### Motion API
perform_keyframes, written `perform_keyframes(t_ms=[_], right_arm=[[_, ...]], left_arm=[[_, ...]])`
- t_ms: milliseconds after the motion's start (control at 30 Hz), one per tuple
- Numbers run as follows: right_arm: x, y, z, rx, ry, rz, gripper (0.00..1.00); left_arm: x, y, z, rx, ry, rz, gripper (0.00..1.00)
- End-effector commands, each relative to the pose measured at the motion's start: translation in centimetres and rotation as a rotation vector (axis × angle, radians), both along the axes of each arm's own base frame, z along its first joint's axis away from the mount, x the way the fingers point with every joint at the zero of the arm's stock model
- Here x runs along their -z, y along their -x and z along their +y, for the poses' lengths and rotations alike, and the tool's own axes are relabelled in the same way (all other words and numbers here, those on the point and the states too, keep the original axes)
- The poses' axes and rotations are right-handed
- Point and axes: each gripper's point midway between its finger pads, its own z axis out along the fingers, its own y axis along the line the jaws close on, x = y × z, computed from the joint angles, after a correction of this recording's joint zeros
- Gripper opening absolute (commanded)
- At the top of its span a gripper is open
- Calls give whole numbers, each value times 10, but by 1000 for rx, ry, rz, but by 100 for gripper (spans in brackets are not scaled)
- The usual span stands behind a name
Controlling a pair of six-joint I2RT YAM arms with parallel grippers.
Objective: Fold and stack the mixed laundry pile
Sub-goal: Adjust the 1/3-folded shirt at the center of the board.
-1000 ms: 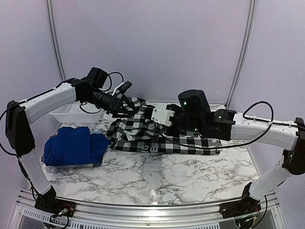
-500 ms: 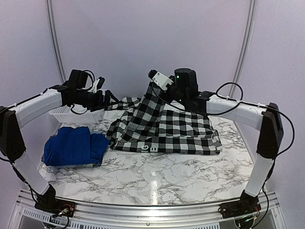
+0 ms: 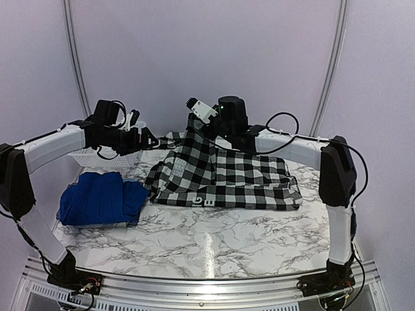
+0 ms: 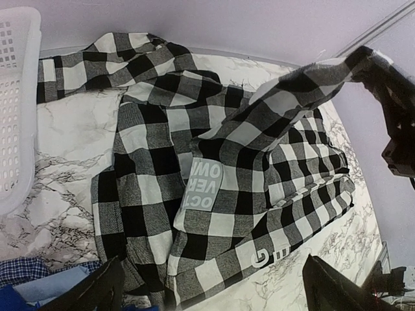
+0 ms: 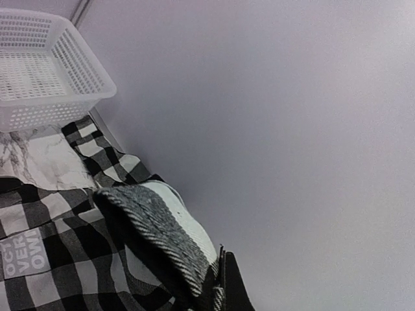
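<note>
**Check shirt only partly sorted, still to fold**

The right pincer [image 3: 192,123] is squeezed shut on one corner of the black-and-white check flannel shirt [image 3: 224,176]. It holds that corner up in the air, close to the back wall. The rest of the shirt lies on the marble surface [image 3: 214,243], toward the back and middle. The left pincer [image 3: 146,138] is wide open and holds nothing. It hangs over the left side of the shirt, just beside the white basket [image 3: 87,154].

I think the job is well along. The check shirt is wrinkled, and one sleeve trails off toward the basket. No neat fold shows in it yet. The royal-blue shirt [image 3: 97,197] lies folded on top of a stack on the left, just beside the check shirt. In the left wrist view a small-checked navy cloth [image 4: 19,269] and a pale blue T-shirt [image 4: 61,285] peek out there. Together these make one stack.

The front part of the surface shows bare marble, so there is room to pull the shirt forward and lay it flat. The back is tight, because the wall is right behind the lifted corner. The basket crowds the left side, and the shirt's far end lies near the right edge
</note>
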Motion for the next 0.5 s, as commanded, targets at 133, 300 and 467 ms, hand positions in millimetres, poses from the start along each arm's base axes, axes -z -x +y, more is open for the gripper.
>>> perform_keyframes(t_ms=[133,300,467], right_arm=[[44,74,3,-300,13,152,0],[76,105,-21,-320,42,225,0],[96,122,-40,-331,65,259,0]], left_arm=[[15,-9,7,7,50,59,99],[19,-10,2,27,70,82,99],[24,-10,2,26,73,98,99]])
